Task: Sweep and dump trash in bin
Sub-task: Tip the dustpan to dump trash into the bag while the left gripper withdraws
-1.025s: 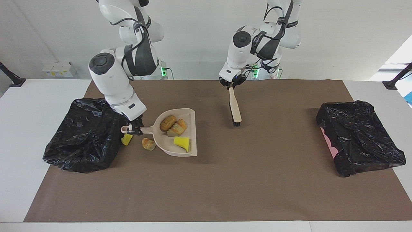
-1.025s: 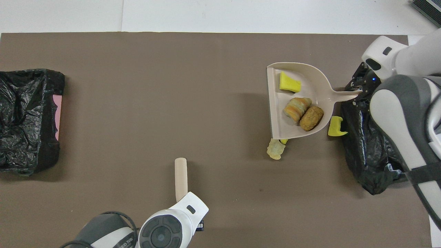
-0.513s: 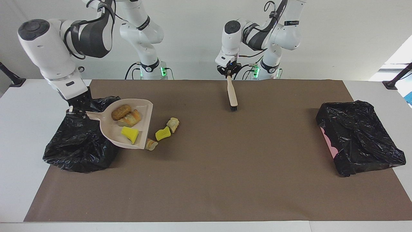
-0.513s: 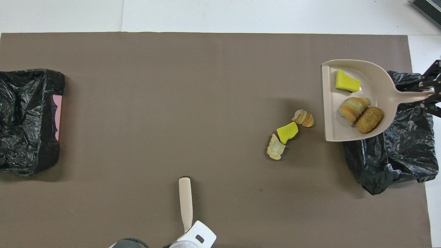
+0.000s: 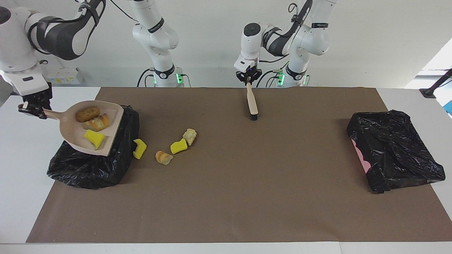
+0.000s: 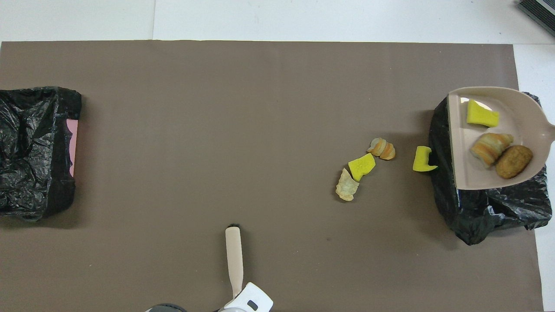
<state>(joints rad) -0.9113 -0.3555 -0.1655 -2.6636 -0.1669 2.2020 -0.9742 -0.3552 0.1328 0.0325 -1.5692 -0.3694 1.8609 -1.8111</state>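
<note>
The right end effector (image 5: 34,107) is pinching the handle of the beige dustpan (image 5: 72,135), its fingers pressed tight on the grip, and is holding the pan up over the black-bagged bin (image 5: 91,165) at the right arm's end of the surface (image 5: 229,183). The pan is carrying three pieces of the trash: a brown crusty lump (image 5: 87,114), an orange-striped lump (image 5: 97,122) and a yellow sponge piece (image 5: 94,138), all lying inside it while it is hanging tilted above the bag. The left end effector (image 5: 249,80) is clamping the top of the handle of a brush (image 5: 252,102), fingers pressed together around it, and the brush is hanging down with its dark bristles just over the brown mat close to the robots' side; this arm is setting the brush down, about to let go. Four more pieces of trash are lying on the mat beside the bin: a yellow sponge chunk (image 5: 139,148) touching the edge of the bag, an orange-brown lump (image 5: 164,157), another yellow sponge piece (image 5: 178,146) and a pale beige lump (image 5: 189,136), these last two touching each other. A second bin lined with a black bag (image 5: 393,150), showing a pink edge, is sitting at the left arm's end of the surface, well apart from everything else. In the overhead view the dustpan (image 6: 498,138) is covering much of the bag beneath it.
</note>
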